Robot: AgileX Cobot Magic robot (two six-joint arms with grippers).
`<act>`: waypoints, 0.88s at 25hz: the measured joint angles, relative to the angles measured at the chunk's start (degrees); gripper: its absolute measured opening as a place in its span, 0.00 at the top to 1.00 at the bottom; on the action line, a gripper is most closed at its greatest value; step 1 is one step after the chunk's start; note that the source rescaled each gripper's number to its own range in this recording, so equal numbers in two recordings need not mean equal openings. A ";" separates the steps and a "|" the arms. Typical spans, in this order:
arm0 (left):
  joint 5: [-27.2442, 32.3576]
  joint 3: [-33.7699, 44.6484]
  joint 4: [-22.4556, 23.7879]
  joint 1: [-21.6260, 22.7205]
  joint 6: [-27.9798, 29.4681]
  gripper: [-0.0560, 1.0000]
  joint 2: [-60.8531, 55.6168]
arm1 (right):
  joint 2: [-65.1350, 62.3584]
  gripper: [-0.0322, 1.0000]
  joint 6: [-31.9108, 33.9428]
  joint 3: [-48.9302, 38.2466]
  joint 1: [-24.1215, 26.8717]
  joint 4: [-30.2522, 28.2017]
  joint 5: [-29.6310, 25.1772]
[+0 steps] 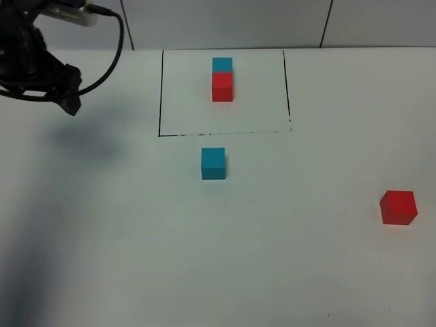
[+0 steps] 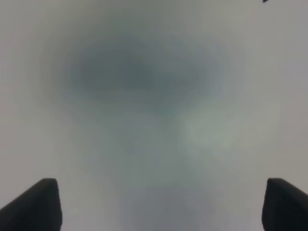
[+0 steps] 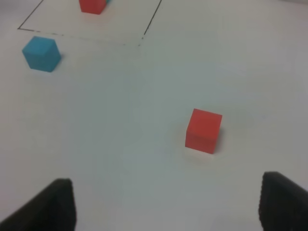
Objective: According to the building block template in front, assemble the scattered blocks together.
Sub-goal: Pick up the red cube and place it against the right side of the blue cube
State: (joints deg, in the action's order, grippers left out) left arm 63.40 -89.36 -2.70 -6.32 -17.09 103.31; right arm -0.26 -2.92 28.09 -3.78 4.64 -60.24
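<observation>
The template is a cyan cube (image 1: pixel 222 65) joined to a red cube (image 1: pixel 222 87) inside a thin black rectangle (image 1: pixel 160 95). The loose cyan cube (image 1: pixel 213 163) sits just in front of the rectangle. The loose red cube (image 1: pixel 398 207) sits far right, apart from it. My left gripper (image 1: pixel 66 95) hangs above the table at the far left, away from all cubes; in its wrist view (image 2: pixel 163 207) it is open and empty over bare table. My right gripper (image 3: pixel 166 207) is open and empty, with the red cube (image 3: pixel 204 130) ahead of it and the cyan cube (image 3: pixel 42 53) farther off.
The white table (image 1: pixel 136 259) carries only the cubes and the drawn rectangle (image 3: pixel 149 21). A black cable (image 1: pixel 112 58) loops off the left arm. The template's red cube (image 3: pixel 92 5) shows at the edge of the right wrist view. A tiled wall (image 1: pixel 225 20) stands behind.
</observation>
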 joint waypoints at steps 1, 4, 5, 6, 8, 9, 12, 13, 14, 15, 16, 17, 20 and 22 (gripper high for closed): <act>-0.44 2.26 0.88 0.20 0.70 0.00 -2.76 | 0.00 0.41 0.00 0.00 0.00 0.00 0.00; -1.75 8.10 2.70 0.26 3.95 0.00 -11.02 | 0.00 0.41 0.00 0.00 0.00 0.00 0.00; -2.17 10.14 3.66 0.26 5.11 0.00 -14.19 | 0.00 0.41 0.00 0.00 0.00 0.00 0.00; -2.49 12.09 4.08 0.26 6.29 0.00 -17.44 | 0.00 0.41 0.00 0.00 0.00 0.00 0.00; -3.51 15.32 4.73 0.26 8.21 0.00 -23.74 | 0.00 0.41 0.00 0.00 0.00 0.00 0.00; -3.71 16.81 4.89 0.26 9.17 0.00 -27.19 | 0.00 0.41 0.00 0.00 0.00 0.00 0.00; -3.81 20.63 5.01 0.26 11.88 0.00 -36.51 | 0.00 0.41 0.00 0.00 0.00 0.00 0.00; -3.60 21.87 5.01 0.26 12.52 0.00 -39.52 | 0.00 0.41 0.00 0.00 0.00 0.00 0.00; -3.30 22.90 5.01 0.26 13.19 0.00 -41.99 | 0.00 0.41 0.00 0.00 0.00 0.00 0.00; -3.09 24.26 4.96 0.26 13.70 0.01 -44.98 | 0.00 0.41 0.00 0.00 0.00 0.00 0.00; -2.81 25.72 4.90 0.26 14.07 0.01 -47.98 | 0.00 0.41 0.00 0.00 0.00 0.00 0.00; -2.75 27.00 4.72 0.26 14.43 0.01 -50.91 | 0.00 0.41 0.00 0.00 0.00 0.00 0.00; -3.64 31.84 4.27 0.26 15.45 0.01 -58.70 | 0.00 0.41 0.00 0.00 0.00 0.00 0.00; -3.94 34.72 3.44 0.26 15.66 0.02 -62.89 | 0.00 0.41 0.00 0.00 0.00 0.00 0.00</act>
State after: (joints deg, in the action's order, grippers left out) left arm 59.46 -54.64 0.74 -6.06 -1.43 40.42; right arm -0.26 -2.92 28.09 -3.78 4.64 -60.24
